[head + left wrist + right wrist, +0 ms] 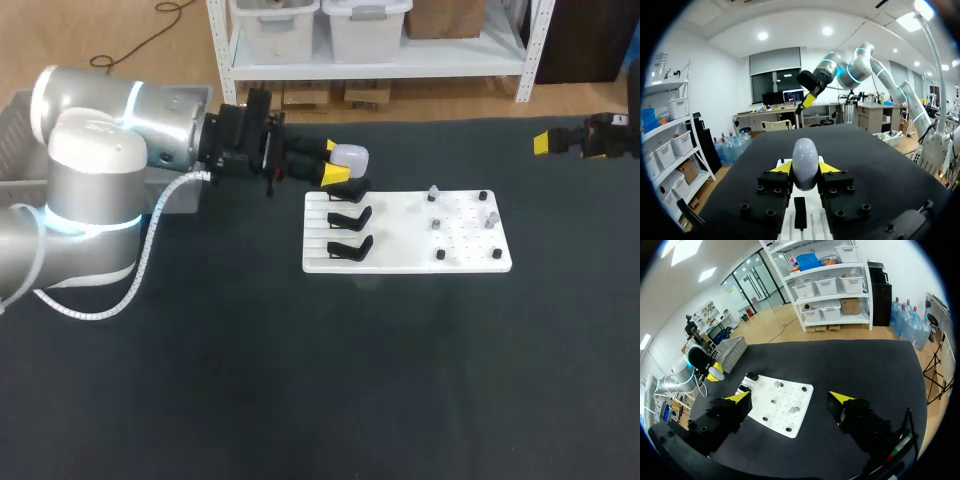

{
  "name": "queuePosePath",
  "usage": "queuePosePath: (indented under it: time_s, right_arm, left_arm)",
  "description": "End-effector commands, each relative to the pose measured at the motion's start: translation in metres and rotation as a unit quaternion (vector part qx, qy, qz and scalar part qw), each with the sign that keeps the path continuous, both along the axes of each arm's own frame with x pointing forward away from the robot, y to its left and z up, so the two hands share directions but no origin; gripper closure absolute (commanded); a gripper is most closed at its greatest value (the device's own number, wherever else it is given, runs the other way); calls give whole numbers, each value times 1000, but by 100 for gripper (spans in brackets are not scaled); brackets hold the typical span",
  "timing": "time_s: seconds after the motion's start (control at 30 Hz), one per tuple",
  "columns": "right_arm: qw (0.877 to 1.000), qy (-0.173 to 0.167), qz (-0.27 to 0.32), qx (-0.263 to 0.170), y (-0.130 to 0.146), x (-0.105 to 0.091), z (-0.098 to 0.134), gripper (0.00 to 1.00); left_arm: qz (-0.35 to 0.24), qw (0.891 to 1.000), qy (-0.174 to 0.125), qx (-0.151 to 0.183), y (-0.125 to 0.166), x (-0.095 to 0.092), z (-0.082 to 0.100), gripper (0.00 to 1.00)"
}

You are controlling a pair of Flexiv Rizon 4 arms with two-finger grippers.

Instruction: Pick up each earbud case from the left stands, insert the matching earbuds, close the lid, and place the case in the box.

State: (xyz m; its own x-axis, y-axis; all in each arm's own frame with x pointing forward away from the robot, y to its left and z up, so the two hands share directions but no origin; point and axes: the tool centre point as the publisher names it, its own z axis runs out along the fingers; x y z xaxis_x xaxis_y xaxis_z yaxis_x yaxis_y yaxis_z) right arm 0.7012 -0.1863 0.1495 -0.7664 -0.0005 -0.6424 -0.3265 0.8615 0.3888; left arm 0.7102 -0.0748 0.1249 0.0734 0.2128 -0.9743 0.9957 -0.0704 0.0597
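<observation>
Clamping a white earbud case (352,156) between both yellow tips, the left claw (336,160) holds it at the white board's (400,262) left edge, by the far stand (352,187). Grey earbuds (436,224) lie to its right, nearer this arm than the right claw (790,399), which is empty, fingers apart, well off.

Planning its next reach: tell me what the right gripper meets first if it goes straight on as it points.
Probably the white board, lying ahead of the open right gripper. Depth is unclear, but nothing nearer shows in that line.
</observation>
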Motion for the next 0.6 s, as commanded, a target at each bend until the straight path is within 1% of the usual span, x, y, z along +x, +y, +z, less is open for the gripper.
queuePosePath:
  time_s: [0.03, 0.1, 0.23, 0.3, 0.6]
  right_arm:
    - [1000, 0, -1, -1, 0, 0, 0, 0]
    - [1000, 0, -1, -1, 0, 0, 0, 0]
    - [1000, 0, -1, -1, 0, 0, 0, 0]
    - [1000, 0, -1, -1, 0, 0, 0, 0]
    - [1000, 0, -1, -1, 0, 0, 0, 0]
  left_arm:
    - [16, 1000, 7, -26, 4, -5, 3, 100]
    - [13, 999, 14, -37, 6, -5, 7, 100]
    - [8, 999, 15, -45, 9, -6, 11, 100]
    - [-3, 998, 21, -52, 10, -6, 12, 100]
    - [-6, 998, 18, -52, 11, -6, 13, 100]
